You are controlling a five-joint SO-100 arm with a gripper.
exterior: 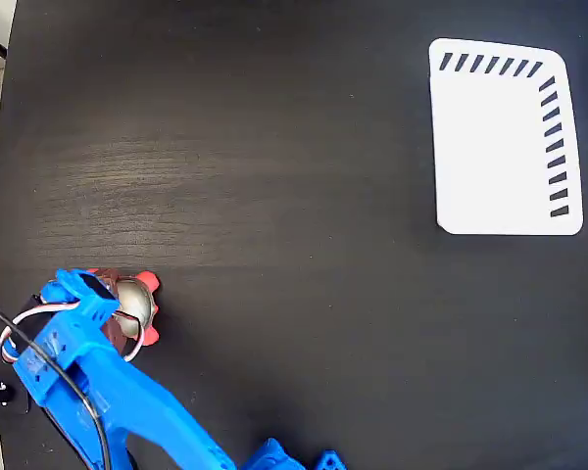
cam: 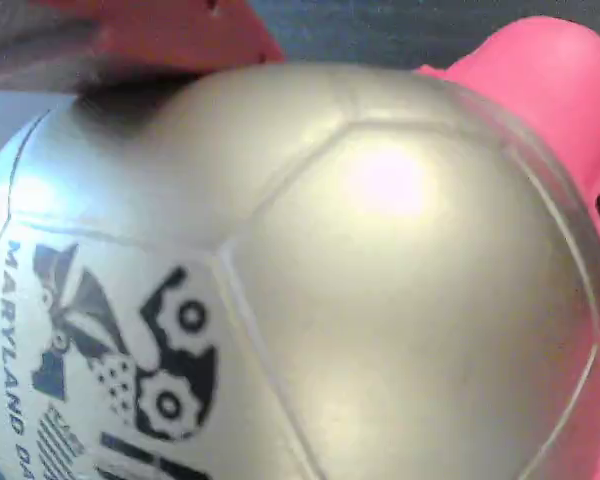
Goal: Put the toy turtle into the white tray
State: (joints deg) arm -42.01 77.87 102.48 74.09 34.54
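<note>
The toy turtle is sitting on the dark desk near the lower-left corner of the fixed view, with its coral-red feet showing at the top and right of the beige-gold shell. In the wrist view the shell is filling almost the whole frame, its printed label lying at the lower left and a coral-red part showing at the upper right, so the camera is sitting very close above the toy. The white tray is lying at the upper right of the fixed view, well apart from the turtle and holding nothing. I am judging the task to be at its opening step: the toy is not yet lifted, and the carry across the desk and the release into the tray are both left to do. The blue arm is reaching up from the bottom edge toward the left, its tool lying over the turtle's left side. Neither view is showing the fingertips, so I cannot tell whether the tool is released or clenched on the toy.
</note>
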